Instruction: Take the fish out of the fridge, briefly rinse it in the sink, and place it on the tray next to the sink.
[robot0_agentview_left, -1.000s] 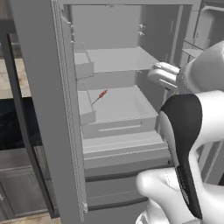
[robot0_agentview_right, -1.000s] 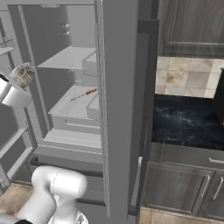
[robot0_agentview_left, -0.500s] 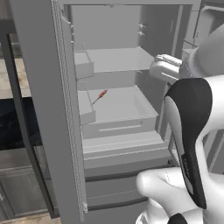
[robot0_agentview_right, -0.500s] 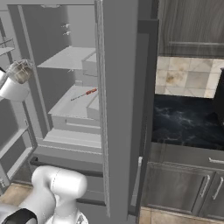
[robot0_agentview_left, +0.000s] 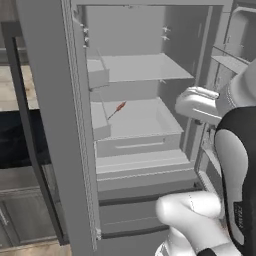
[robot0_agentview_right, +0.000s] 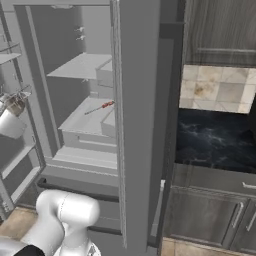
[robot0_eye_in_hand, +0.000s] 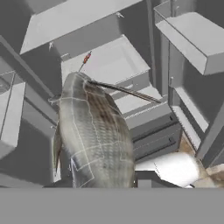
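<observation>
I have my hand (robot0_agentview_right: 14, 107) closed on the slender, speckled silvery-grey fish (robot0_eye_in_hand: 94, 135), its long axis running straight out ahead of me toward the tall grey fridge (robot0_agentview_left: 140, 120) (doors open), sink not in sight.

Smooth, glossy white arm (robot0_agentview_left: 197, 222) of rounded tubular segments, with one glossy black joint cover (robot0_agentview_left: 239, 175) bearing small pale lettering near its lower edge.
</observation>
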